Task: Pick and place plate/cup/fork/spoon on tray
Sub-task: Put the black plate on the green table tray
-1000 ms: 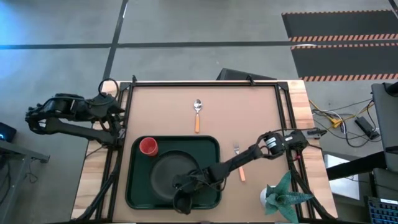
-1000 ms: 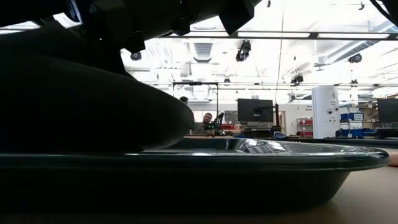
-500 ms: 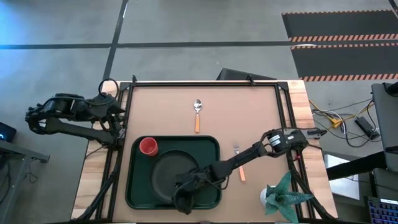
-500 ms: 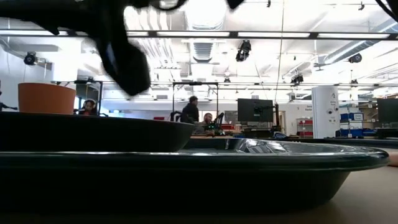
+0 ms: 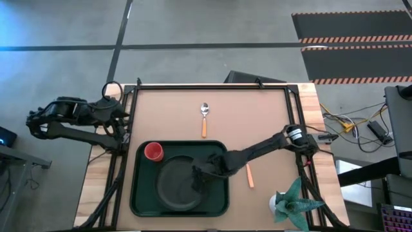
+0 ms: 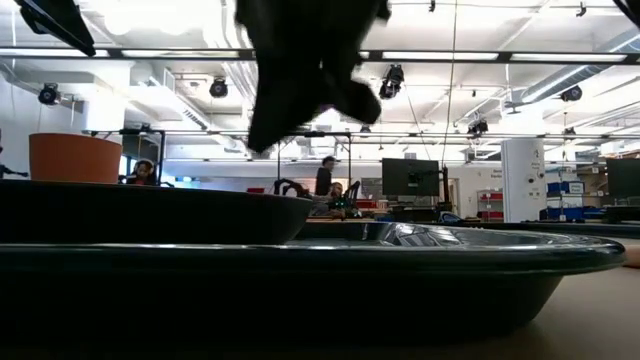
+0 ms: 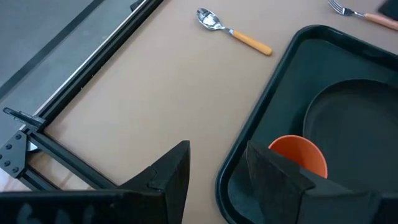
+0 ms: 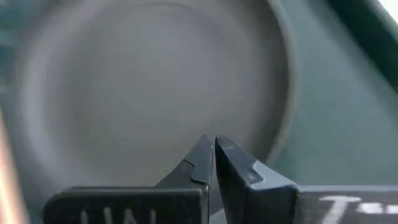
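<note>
High view shows the right gripper (image 5: 197, 175), fingers shut and empty, above the plate (image 5: 175, 187) on the tray (image 5: 140, 193); it should open wide over the fork (image 5: 248, 173), then grasp the handle.

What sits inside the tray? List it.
Inside the tray: the plate and the cup in a corner. The right pincer, shut and empty, hangs above the plate, covering part of its rim.

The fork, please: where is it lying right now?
In the high view the fork lies on the table, just right of the tray, beside the right arm.
</note>
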`<state>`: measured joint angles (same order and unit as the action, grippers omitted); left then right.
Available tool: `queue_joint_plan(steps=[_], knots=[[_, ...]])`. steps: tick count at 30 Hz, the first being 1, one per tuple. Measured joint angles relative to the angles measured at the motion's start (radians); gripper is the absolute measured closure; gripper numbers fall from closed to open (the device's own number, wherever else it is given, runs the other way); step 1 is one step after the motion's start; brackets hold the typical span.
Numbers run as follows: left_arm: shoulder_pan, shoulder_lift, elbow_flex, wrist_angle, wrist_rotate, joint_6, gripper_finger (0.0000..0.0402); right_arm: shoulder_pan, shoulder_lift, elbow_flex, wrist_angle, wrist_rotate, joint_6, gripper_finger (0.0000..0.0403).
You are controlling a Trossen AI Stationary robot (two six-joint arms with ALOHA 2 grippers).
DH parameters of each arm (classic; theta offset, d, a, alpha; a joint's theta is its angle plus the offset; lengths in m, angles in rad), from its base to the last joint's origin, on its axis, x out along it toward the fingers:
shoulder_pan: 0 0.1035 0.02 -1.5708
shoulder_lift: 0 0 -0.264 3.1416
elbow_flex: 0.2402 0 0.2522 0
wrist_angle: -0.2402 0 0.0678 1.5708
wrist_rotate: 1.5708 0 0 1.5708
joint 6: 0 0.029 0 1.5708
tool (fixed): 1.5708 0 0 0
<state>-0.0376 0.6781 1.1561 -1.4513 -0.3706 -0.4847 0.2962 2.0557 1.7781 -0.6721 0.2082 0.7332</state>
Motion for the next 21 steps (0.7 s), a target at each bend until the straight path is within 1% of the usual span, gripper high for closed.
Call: queue_joint_plan(steps=[7,11,17,21], knots=[[0.0,0.0,0.0,0.0,0.0,-0.001,0.0259,-0.092,0.07,-0.002,-0.083,-0.005,-0.065,0.0395],[0.0,0.0,0.0,-0.001,0.0,-0.001,0.0259,-0.128,0.07,-0.002,-0.074,-0.005,-0.105,0.0395],[0.0,0.0,0.0,-0.001,0.0,-0.001,0.0259,-0.137,0.053,0.014,-0.048,-0.008,-0.139,0.0395],[0.0,0.0,0.0,-0.001,0.0,0.002,0.0259,-0.14,0.051,0.014,-0.083,-0.005,-0.156,0.0395]])
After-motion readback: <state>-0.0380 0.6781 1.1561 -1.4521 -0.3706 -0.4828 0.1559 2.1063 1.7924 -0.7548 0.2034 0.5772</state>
